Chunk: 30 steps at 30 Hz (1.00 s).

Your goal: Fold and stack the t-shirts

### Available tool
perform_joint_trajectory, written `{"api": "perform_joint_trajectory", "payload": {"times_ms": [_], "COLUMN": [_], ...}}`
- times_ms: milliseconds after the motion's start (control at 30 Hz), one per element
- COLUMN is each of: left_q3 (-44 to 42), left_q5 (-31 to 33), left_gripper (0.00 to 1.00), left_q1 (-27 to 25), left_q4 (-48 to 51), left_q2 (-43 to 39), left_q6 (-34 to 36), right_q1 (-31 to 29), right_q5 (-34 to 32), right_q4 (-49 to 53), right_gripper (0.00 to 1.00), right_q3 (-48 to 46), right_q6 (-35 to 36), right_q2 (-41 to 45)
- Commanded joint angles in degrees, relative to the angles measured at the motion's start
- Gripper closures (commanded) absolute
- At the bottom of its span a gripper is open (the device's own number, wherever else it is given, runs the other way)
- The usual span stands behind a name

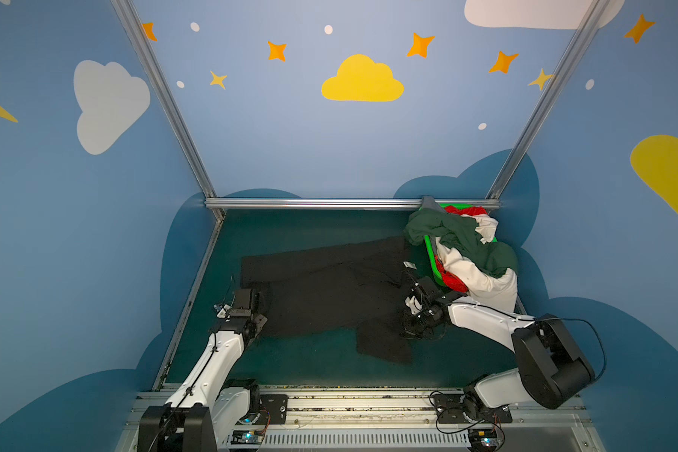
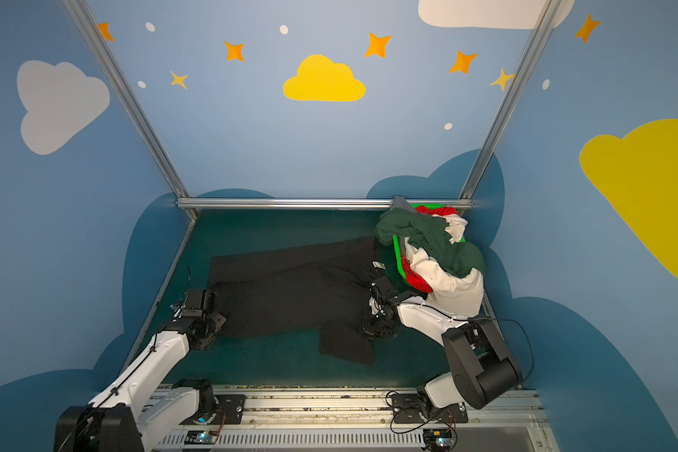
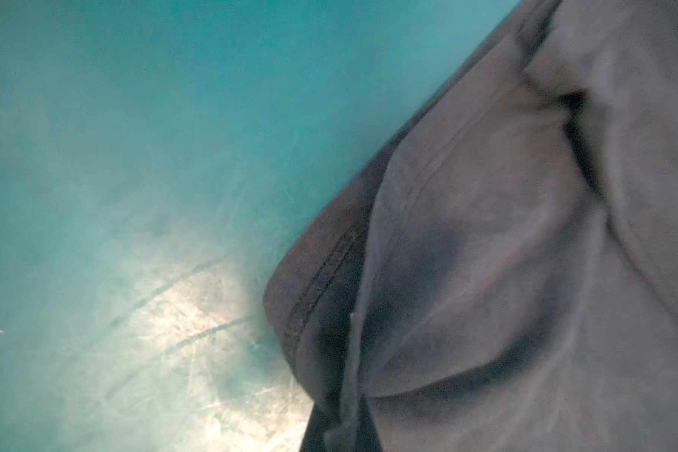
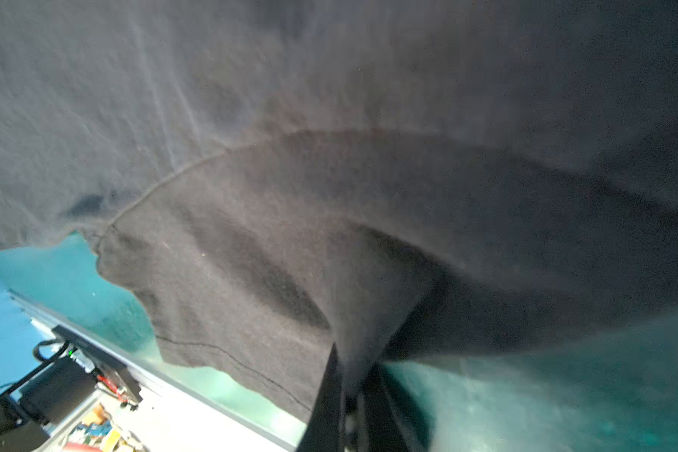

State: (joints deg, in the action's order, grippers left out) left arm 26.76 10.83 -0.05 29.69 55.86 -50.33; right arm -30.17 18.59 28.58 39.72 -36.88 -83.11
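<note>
Top views look down; wrist views hug the black t-shirt [image 3: 525,235].

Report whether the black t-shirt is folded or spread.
Spread, not folded: the black t-shirt lies mostly flat across the table, one sleeve sticking out.

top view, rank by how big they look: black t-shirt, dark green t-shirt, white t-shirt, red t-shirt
1. black t-shirt, clearly largest
2. dark green t-shirt and white t-shirt, about alike, both bunched
3. red t-shirt, mostly buried
</note>
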Motion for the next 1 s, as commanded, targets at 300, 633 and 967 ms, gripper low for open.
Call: {"api": "perform_joint_trajectory", "payload": {"times_ms": [300,633,967], "left_q3": [3.2,5.6,9.1], "left_q5": [-1.3,-3.0,-6.1], "left_gripper": [0.96,0.96,0.96], "left_q1": [1.6,4.1,5.8], "left_q4": [1.4,-1.5,-2.6], "left_q2": [1.5,5.3,11.2], "left_q6": [3.2,4.9,5.0], "right_q1": [-0.2,0.8,1.8], "right_q5": [-4.4,-9.1,-10.0], "right_q4": [5.2,9.1,8.9], "right_gripper": [1.0,1.0,1.0], "right_q3": [4.8,17.7,28.2], "right_q6": [-6.4,-5.4,-3.8], "right_q2": [6.1,3.4,-5.1]}}
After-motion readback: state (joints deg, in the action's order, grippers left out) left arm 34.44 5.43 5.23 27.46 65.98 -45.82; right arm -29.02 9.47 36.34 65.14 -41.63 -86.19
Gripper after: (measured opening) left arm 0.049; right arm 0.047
